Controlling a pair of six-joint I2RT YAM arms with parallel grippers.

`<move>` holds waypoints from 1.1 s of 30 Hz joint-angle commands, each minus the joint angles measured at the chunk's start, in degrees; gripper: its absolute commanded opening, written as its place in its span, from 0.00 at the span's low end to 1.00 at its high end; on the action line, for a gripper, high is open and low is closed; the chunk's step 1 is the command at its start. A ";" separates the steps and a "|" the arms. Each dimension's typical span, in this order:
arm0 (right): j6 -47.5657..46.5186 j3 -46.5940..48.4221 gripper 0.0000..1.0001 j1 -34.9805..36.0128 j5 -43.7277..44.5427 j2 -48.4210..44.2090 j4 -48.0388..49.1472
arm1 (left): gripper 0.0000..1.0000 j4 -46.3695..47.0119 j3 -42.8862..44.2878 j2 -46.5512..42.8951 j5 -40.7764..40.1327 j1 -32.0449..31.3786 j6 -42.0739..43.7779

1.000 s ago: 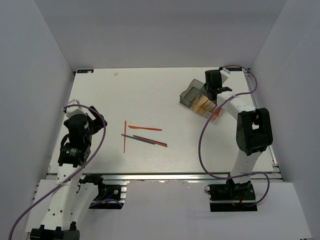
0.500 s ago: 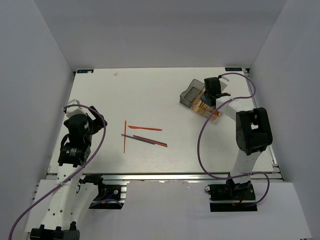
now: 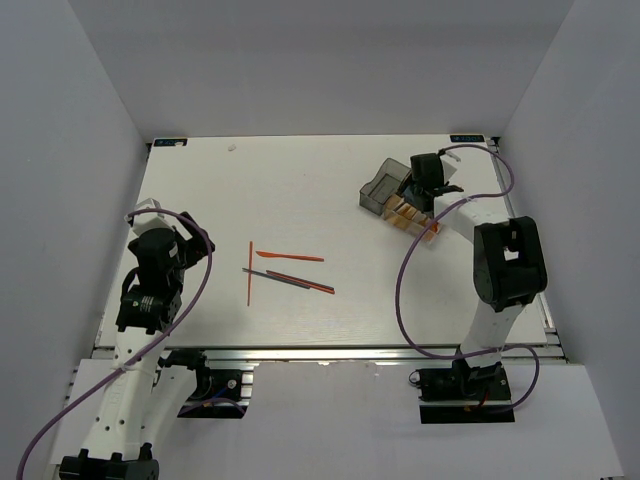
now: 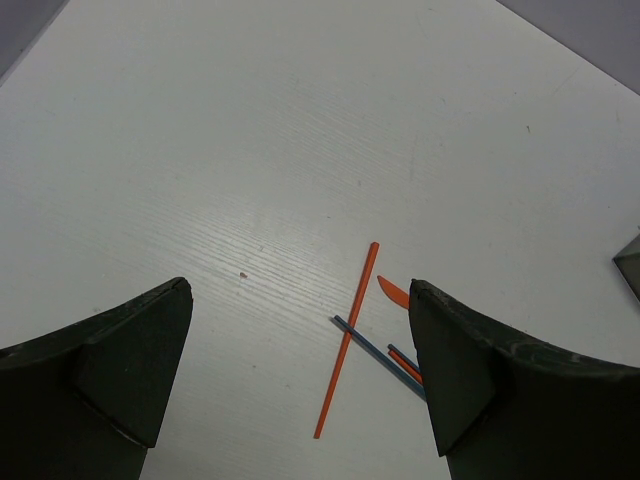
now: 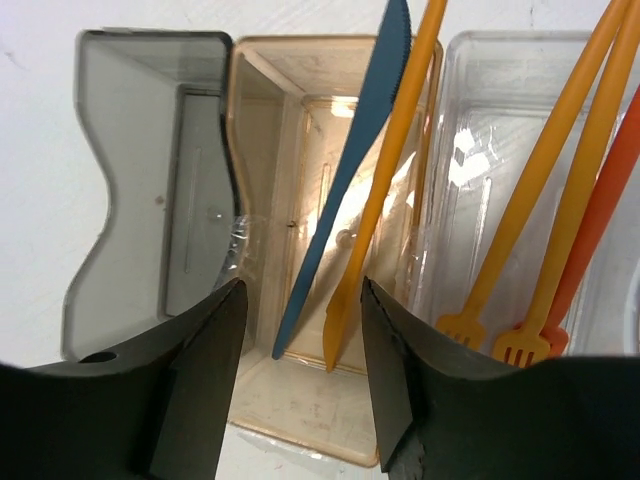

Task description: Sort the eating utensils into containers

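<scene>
My right gripper hangs open just above the amber container, the middle of the three joined containers. In that bin a dark blue knife and an orange knife lean side by side, untouched by the fingers. The clear container holds two orange forks and a red utensil. The smoky grey container has nothing in it. Mid-table lie an orange stick, an orange knife, a dark blue stick and a red utensil. My left gripper is open, well above the table.
The containers stand at the back right, close to the right arm. White walls close in the table on three sides. The left arm stays at the left edge, apart from the loose utensils.
My right gripper came forward over the containers, and its jaws have opened. The left arm and the loose utensils have not moved.
</scene>
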 commanded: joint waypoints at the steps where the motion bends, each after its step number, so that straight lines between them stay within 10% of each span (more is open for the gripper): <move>1: -1.96 0.26 0.56 -0.15 0.28 -7.03 2.24 | 0.98 0.59 -0.20 -0.14 0.14 -0.31 0.33; 7: -13.72 -0.10 0.64 2.30 -10.15 -13.46 7.78 | 0.98 0.50 -0.29 0.39 -0.30 -0.22 0.07; 12: -37.88 6.20 0.63 10.90 -38.55 -9.18 0.18 | 0.98 -0.98 0.41 1.97 -4.51 -0.31 -1.68; 18: -60.75 12.81 0.56 30.77 -24.07 3.73 -17.94 | 0.98 -1.69 0.59 2.59 -6.64 -0.22 -2.13; 33: -64.64 20.91 0.51 36.85 -21.96 14.48 -22.97 | 0.98 -0.29 0.24 4.08 -1.18 -0.22 -0.37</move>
